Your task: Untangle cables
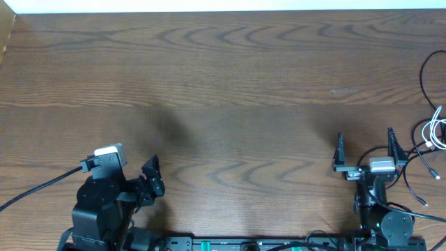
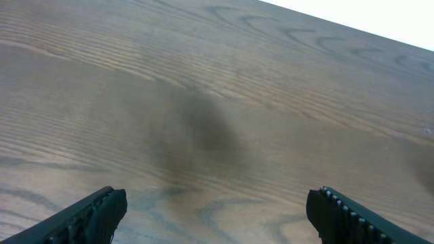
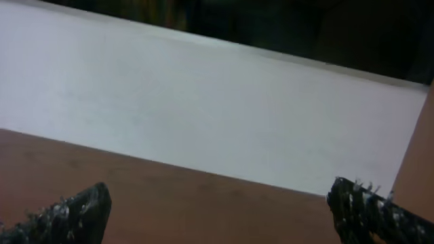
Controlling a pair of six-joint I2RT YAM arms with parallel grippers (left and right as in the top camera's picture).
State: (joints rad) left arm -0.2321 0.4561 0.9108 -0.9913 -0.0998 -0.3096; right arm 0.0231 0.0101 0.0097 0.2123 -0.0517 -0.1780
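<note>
Cables (image 1: 431, 141) lie at the right edge of the desk (image 1: 223, 84), and the overhead view cuts part of them off. The white cable (image 1: 436, 129) is bunched in small loops right at that edge. The black cable (image 1: 422, 77) bends in a big curve farther up the desk, then runs down past the white one. We see thin black ends on the desk below the white loops. The two look like they cross near the loops, but we cannot tell how they are wound together.

Next we look at the right gripper (image 1: 366, 148). It sits just beside the cables, on their left, and does not touch them. Its two fingers stand far apart and nothing is between them. In its own wrist view the right gripper (image 3: 224, 213) is spread wide over the brown desk, and a big white surface (image 3: 203, 102) fills the space behind it.

The left gripper (image 1: 153, 178) is well away from the cables, near the bottom left of the desk. It is tucked close to its arm. In its wrist view the left gripper (image 2: 217, 217) is spread wide too, with only bare wood under it. A thick black wire (image 1: 35, 189) runs from that arm toward the left edge.
</note>
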